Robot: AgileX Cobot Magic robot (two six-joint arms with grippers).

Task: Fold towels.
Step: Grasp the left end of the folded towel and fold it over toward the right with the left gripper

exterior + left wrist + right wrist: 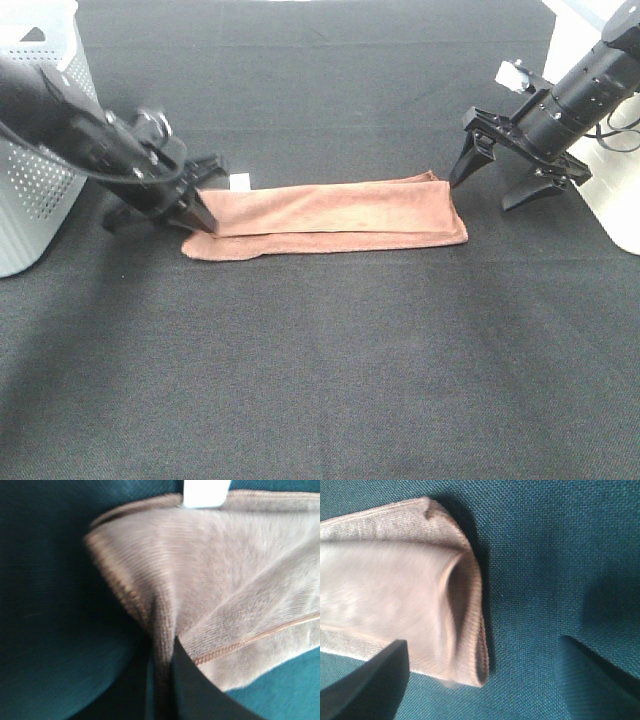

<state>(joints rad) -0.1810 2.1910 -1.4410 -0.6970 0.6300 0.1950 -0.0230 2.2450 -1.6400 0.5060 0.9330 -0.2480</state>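
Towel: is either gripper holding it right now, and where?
The left gripper pinches the towel at its left end; the right gripper is open, holding nothing.

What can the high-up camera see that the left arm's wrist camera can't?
Only the high camera shows the whole towel folded into a long strip, the right gripper open by its right end, and a white basket on the left. Only the left wrist camera shows, close up, the towel's stitched edge bunched up where it is pinched by the left gripper. Both show the reddish-brown towel, its small white tag and the dark table cover.
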